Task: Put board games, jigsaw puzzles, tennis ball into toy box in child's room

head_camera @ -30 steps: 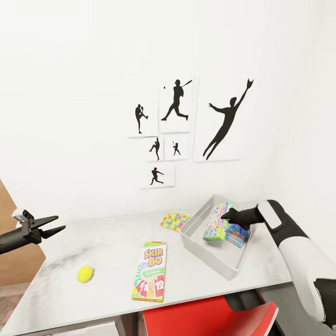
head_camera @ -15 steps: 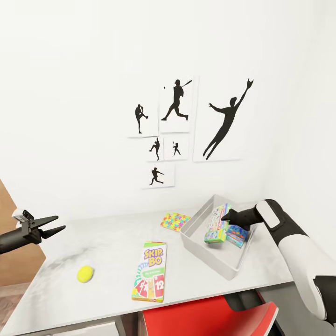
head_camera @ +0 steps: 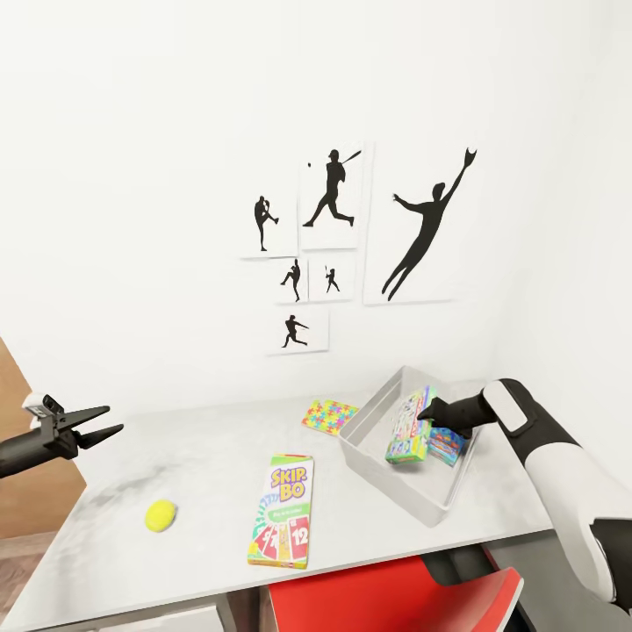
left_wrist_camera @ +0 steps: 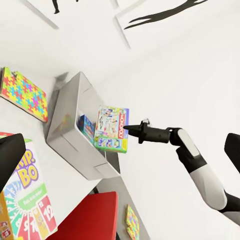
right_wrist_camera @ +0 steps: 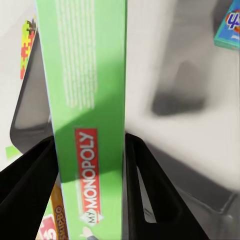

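My right gripper (head_camera: 427, 411) is shut on a green-edged Monopoly board game (head_camera: 409, 428), held nearly on edge inside the light grey toy box (head_camera: 394, 488) at the table's right end. In the right wrist view the game's green edge (right_wrist_camera: 87, 125) sits between the two black fingers (right_wrist_camera: 25, 185). A second game box (head_camera: 446, 446) lies in the toy box. The SKIP BO board game (head_camera: 283, 509) lies flat near the front edge. A jigsaw puzzle (head_camera: 330, 415) rests left of the toy box, and the tennis ball (head_camera: 161, 515) sits at front left. My left gripper (head_camera: 90, 422) hovers open at the table's left end.
The pale table (head_camera: 211, 456) stands against a white wall with baseball silhouette prints (head_camera: 424, 228). A red chair (head_camera: 386, 597) is tucked under the front edge. The left wrist view shows a puzzle-patterned panel (left_wrist_camera: 131, 222) low down beside the chair.
The right gripper has sunk slightly into the toy box, and the Monopoly game has swung from a slant to nearly upright. The left arm has stayed still.
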### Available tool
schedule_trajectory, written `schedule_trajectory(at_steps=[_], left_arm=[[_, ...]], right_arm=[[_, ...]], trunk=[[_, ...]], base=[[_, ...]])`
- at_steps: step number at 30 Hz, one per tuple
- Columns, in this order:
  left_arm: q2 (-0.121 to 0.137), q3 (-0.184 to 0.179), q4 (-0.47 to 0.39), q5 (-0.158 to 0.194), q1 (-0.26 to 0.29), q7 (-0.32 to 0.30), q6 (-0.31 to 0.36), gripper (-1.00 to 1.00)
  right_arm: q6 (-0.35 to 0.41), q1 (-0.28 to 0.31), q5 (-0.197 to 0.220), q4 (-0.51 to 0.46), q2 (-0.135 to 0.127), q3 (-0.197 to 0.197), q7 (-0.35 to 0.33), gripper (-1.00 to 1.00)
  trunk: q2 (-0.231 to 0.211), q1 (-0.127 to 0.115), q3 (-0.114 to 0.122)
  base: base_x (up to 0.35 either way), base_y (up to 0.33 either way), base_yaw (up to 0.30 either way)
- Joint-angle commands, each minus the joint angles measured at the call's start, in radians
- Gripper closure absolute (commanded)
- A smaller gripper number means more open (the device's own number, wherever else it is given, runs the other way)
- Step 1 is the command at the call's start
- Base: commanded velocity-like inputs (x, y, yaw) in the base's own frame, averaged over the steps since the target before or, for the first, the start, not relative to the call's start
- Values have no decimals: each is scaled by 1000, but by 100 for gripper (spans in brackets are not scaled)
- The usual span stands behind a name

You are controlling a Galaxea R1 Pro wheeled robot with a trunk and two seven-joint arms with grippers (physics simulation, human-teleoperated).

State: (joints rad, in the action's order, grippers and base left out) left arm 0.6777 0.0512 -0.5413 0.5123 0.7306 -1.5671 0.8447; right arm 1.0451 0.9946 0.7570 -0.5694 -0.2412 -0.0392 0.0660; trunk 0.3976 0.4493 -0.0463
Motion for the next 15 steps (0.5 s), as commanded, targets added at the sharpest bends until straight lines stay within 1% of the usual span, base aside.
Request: schedule_trajectory(at_steps=[1,15], left_arm=[[1,-1,0,0,1,-4,11,-100],[0,-1,0,0,0,-4,10,-100]], right_arm=[[2,1,10,1,-1,-4,7,100],[2,1,11,5,2,1,-1,100]], trunk=[[2,1,-2],[2,1,-2]], base=[[0,0,0],[0,0,0]])
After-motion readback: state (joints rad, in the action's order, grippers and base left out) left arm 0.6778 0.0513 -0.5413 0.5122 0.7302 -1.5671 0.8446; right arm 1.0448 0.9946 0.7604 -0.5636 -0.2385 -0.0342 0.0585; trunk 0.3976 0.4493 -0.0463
